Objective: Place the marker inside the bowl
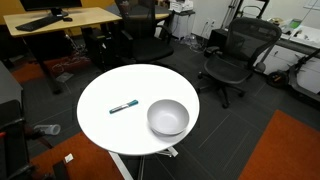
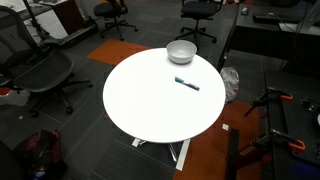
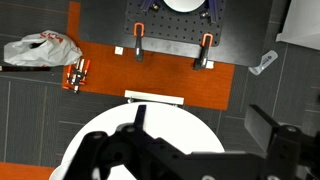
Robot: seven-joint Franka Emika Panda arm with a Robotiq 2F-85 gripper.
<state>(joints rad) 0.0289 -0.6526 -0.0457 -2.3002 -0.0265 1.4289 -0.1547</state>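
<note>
The teal-blue marker (image 1: 123, 106) lies flat on the round white table (image 1: 110, 125), a short way from the light grey-white bowl (image 1: 168, 117). Both also show in an exterior view, marker (image 2: 186, 83) and bowl (image 2: 181, 52), with the bowl near the table's edge. The bowl is empty. The arm is not seen in either exterior view. In the wrist view my gripper (image 3: 200, 125) is open and empty, its fingers spread wide, high above the table's edge (image 3: 185, 125). The marker is out of the wrist view, but the bowl's edge shows at its lower left.
Office chairs (image 1: 238, 52) and desks (image 1: 60, 20) ring the table. An orange floor mat (image 3: 170, 75), a black base with clamps (image 3: 170, 35) and a plastic bag (image 3: 40, 48) lie below the wrist camera.
</note>
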